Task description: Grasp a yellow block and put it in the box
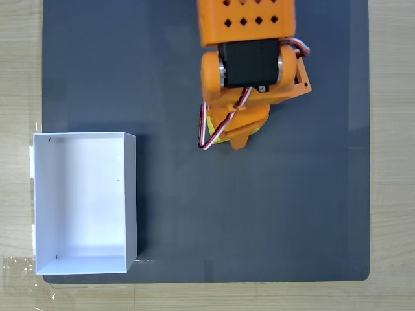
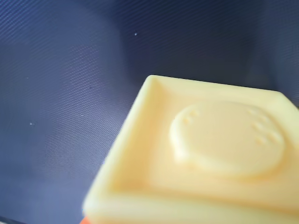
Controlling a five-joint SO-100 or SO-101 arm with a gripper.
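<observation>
Yellow block: fills the lower right of the wrist view, close to the lens and slightly blurred, its round raised stud facing the camera, a raised lip running round that face. Dark mat behind it. A sliver of orange shows at the bottom edge under the block's lower left corner.

In the fixed view, only a thin yellow edge of the block peeks out beneath the orange arm, right of centre in the upper half of the frame. The arm's lower end covers the rest. Red, white and black wires loop down its left side.

Gripper: fingers hidden under the arm's body from above and not clear in the wrist view; cannot tell whether they are spread or closed on the block.

Box: white, open top, plain inside, lower left of the fixed view, well apart from block and arm. It sits on the left edge of the dark mat, which lies on a pale wooden table.
</observation>
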